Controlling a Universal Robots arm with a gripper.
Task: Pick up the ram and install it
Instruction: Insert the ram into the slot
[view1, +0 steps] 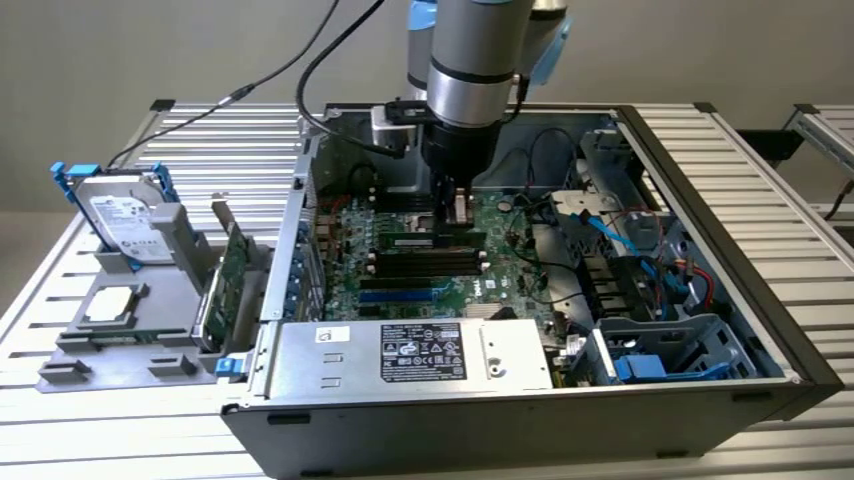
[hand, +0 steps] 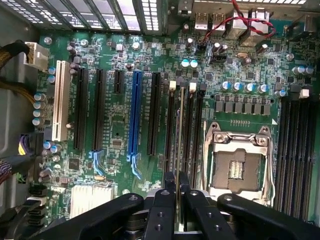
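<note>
Nearest, at the front edge of the worktop (view1: 120, 440), the open computer case (view1: 787, 345) lies on its side with the silver power supply (view1: 414, 352) along its front wall. Beside the case, toward the worktop's edge on the exterior view's left, a grey holder (view1: 120, 340) carries the wider expansion card (view1: 234, 275) and a hard drive (view1: 123, 215); neither is part of the job in hand.

Further in, the motherboard (view1: 400, 290) shows a bank of black memory slots (view1: 420, 262), and the ones nearest the front stand empty. Just behind them the ram (view1: 438, 238) stands on edge, running along the slot row. In the wrist view the ram (hand: 180, 135) appears edge-on, lined up between two black slots beside the bare processor socket (hand: 239, 160).

Above it the arm (view1: 474, 60) reaches straight down into the case, and the jaws are clenched on the ram, with the fingertips (hand: 162, 200) pressed against either side of the thin board.

So the pick-up is done and the stick has been brought to the slot bank and aligned with it. Whether it is pressed fully home, with the end clips locked, cannot be told from these views; the release is not yet made.
</note>
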